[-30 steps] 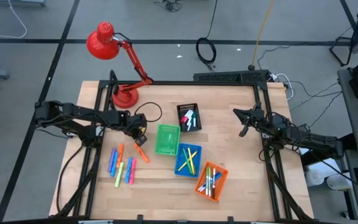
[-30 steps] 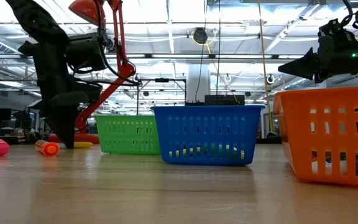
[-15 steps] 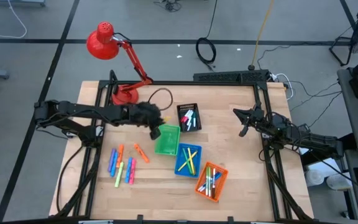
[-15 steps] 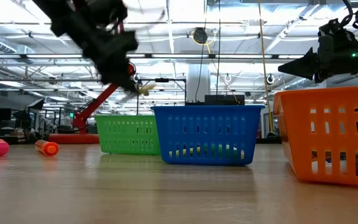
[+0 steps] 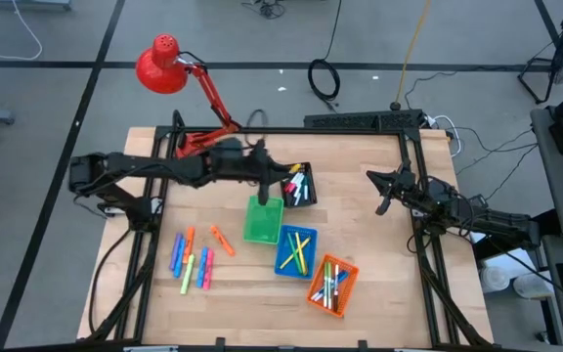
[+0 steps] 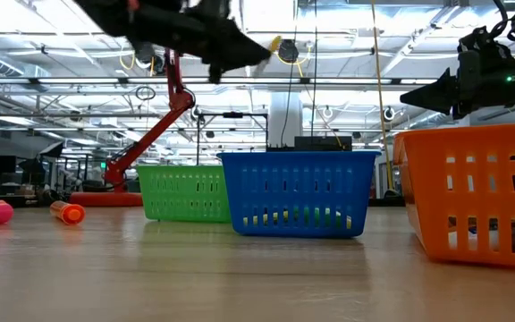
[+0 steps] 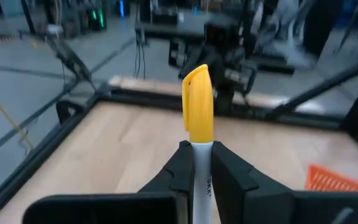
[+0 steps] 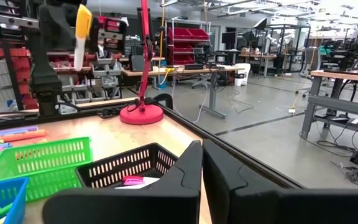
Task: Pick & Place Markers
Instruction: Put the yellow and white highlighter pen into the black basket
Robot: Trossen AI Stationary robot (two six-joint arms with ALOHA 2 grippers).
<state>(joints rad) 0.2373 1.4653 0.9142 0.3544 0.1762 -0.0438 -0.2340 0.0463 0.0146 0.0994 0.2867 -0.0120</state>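
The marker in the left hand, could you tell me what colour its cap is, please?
Yellow cap on a white marker, shown best in the left wrist view.

- High view is looking straight down on the whole table (image 5: 360, 244).
- Low view is sitting at tabletop level, close to the blue basket (image 6: 298, 192).
- Both wrist views are facing across the table; all are sharing the blue basket area.

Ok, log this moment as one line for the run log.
left gripper: shut on yellow marker, raised at black basket's left edge | right gripper: shut, idle at table's right | loose markers: on table
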